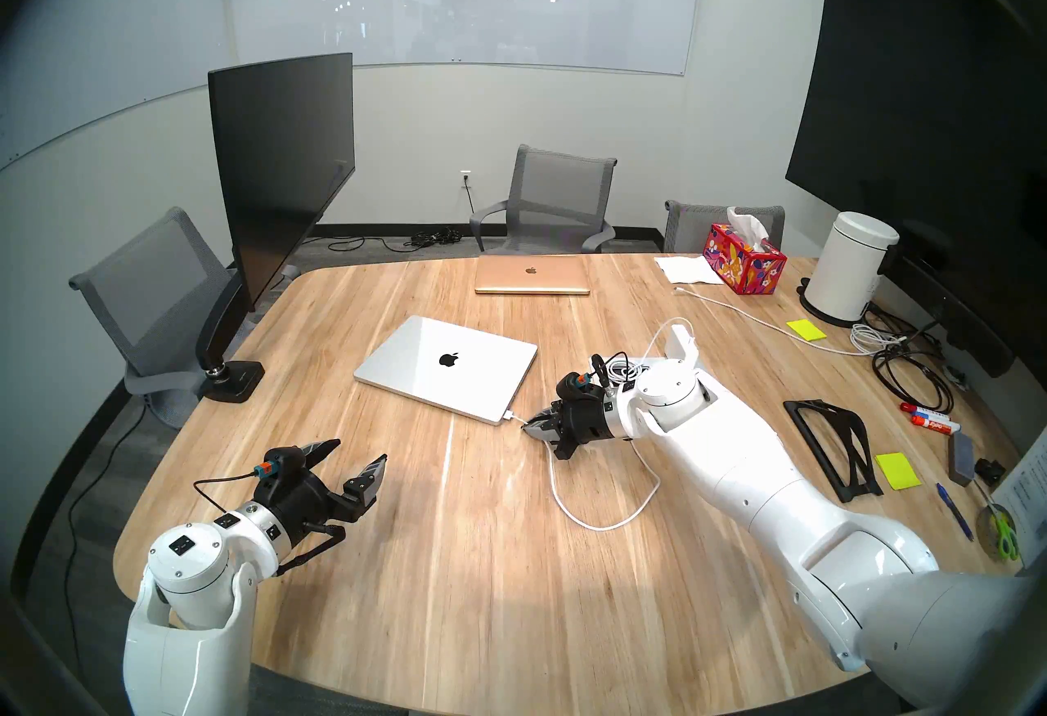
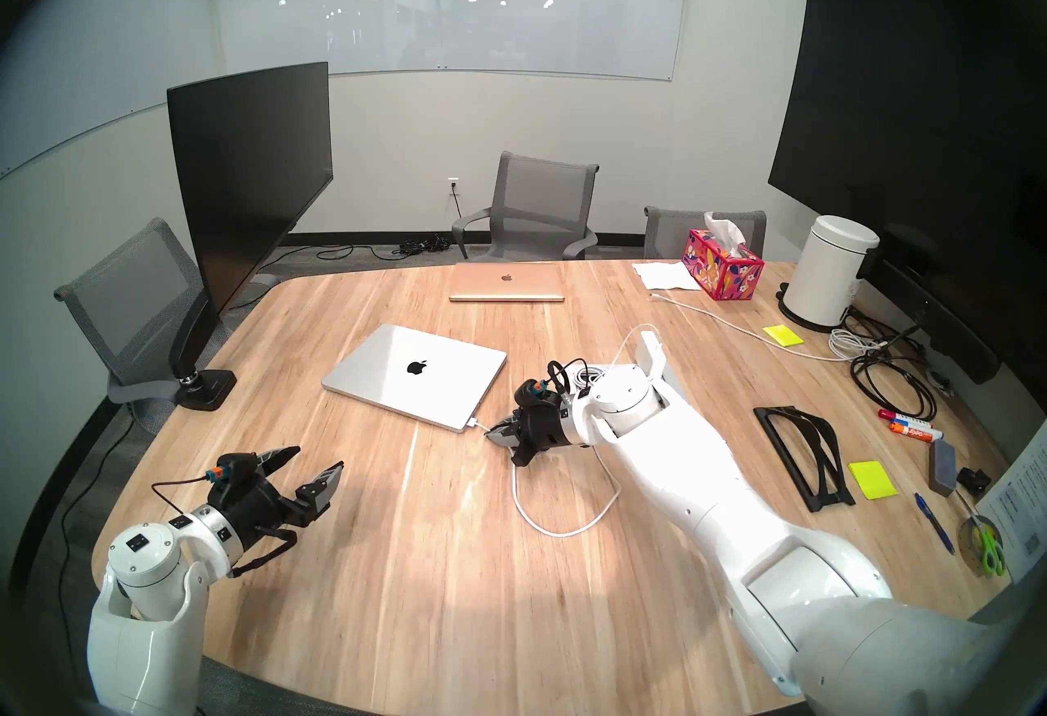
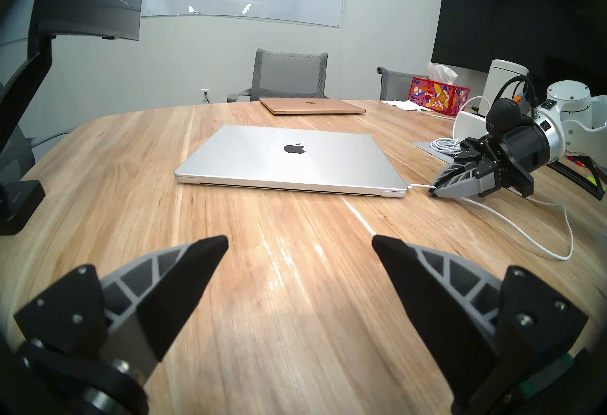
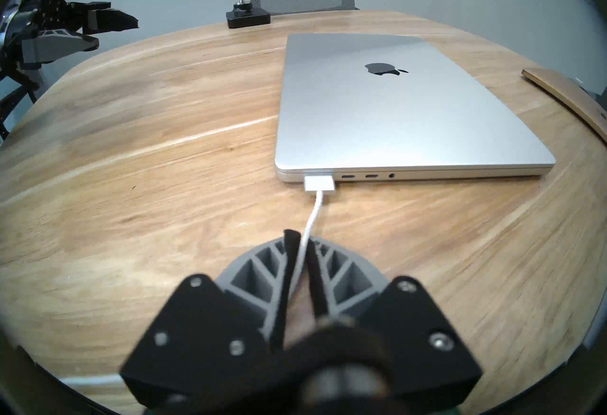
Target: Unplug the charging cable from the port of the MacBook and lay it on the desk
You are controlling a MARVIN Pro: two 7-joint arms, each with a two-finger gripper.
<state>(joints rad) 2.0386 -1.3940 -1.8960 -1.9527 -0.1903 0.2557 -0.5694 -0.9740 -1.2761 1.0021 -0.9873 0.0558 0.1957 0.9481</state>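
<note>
The silver MacBook [image 1: 447, 363] [image 4: 394, 102] lies shut on the light-wood desk [image 1: 453, 584]. The flat white plug [image 4: 320, 183] [image 1: 508, 416] of the charging cable [image 4: 312, 217] sits in the port at the laptop's near right corner. My right gripper [image 4: 300, 240] [image 1: 530, 423] [image 3: 433, 191] is low over the desk, shut on the cable a short way behind the plug. From there the cable loops over the desk [image 1: 600, 525] and runs back to the white power brick [image 1: 682, 344]. My left gripper [image 1: 358, 448] [image 3: 299, 240] hovers open and empty at the front left.
A gold laptop [image 1: 531, 276] lies at the far edge. A monitor [image 1: 277, 176] on a black arm base [image 1: 232, 380] stands at the left. At the right are a tissue box [image 1: 745, 261], a white bin [image 1: 850, 267], a second white cable [image 1: 765, 324], black cables [image 1: 906, 375] and a black stand [image 1: 833, 443].
</note>
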